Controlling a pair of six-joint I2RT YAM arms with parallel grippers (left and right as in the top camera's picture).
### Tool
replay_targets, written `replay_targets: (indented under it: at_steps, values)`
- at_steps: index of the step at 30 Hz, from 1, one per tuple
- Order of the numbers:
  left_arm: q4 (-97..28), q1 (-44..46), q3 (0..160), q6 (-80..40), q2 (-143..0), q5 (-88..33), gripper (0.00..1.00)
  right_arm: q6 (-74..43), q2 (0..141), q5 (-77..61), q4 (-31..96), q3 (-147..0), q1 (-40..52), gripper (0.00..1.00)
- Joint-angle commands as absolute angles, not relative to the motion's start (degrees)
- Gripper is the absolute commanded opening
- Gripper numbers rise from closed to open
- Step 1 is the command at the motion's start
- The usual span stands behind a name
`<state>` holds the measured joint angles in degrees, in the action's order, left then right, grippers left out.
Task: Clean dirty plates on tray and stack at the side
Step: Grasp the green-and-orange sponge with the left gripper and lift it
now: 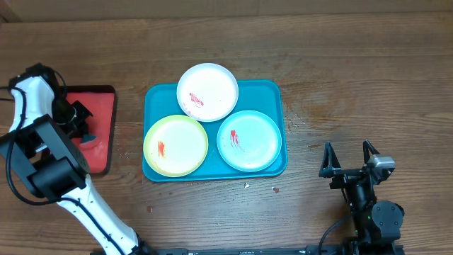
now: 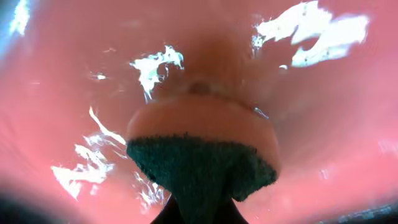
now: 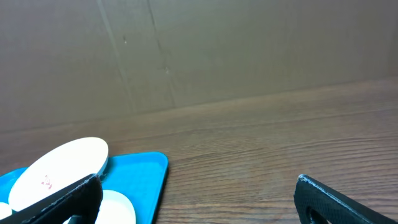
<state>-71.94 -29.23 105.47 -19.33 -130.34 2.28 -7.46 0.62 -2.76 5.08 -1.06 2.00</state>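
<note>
Wooden worktop (image 1: 354,71) | three smeared plates (image 1: 207,92) carried on tray (image 1: 271,93) | right tool (image 1: 347,159) spread wide | left tool (image 1: 80,127): shut

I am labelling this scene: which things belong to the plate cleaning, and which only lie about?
For the job: white round plate; yellow-green round plate; light teal round plate; large teal-blue rectangular plastic tray; probably pinkish sponge with dark scrub face.
Lying about: small red tray with dark rim; crumbs on wooden table.
</note>
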Motion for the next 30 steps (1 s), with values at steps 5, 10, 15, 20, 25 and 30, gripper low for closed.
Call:
replay_targets:
  at_steps: [5, 10, 15, 20, 25, 30]
  values:
    - [-83.7, -29.2, 124.1, -19.3, -126.9, 3.0, 0.04, -7.3, 0.2, -3.0, 4.6, -0.5, 2.3, 1.00]
    - [-84.9, -29.2, 126.3, -22.6, -124.4, 3.6, 0.04, -7.3, 0.2, -3.0, 4.6, -0.5, 2.3, 1.00]
    - [-74.0, -28.5, 114.6, -22.7, -124.5, 3.0, 0.04, -7.3, 0.2, -3.0, 4.6, -0.5, 2.3, 1.00]
    - [-63.5, -28.0, 103.3, -19.3, -124.6, 1.4, 0.04, -7.3, 0.2, -3.0, 4.6, -0.5, 2.3, 1.00]
    - [-71.9, -29.3, 113.3, -19.3, -123.2, -0.6, 0.04, -7.3, 0.2, -3.0, 4.6, -0.5, 2.3, 1.00]
    - [-77.8, -28.9, 121.9, -17.0, -119.3, -0.9, 0.04, -7.3, 0.2, -3.0, 4.6, -0.5, 2.3, 1.00]
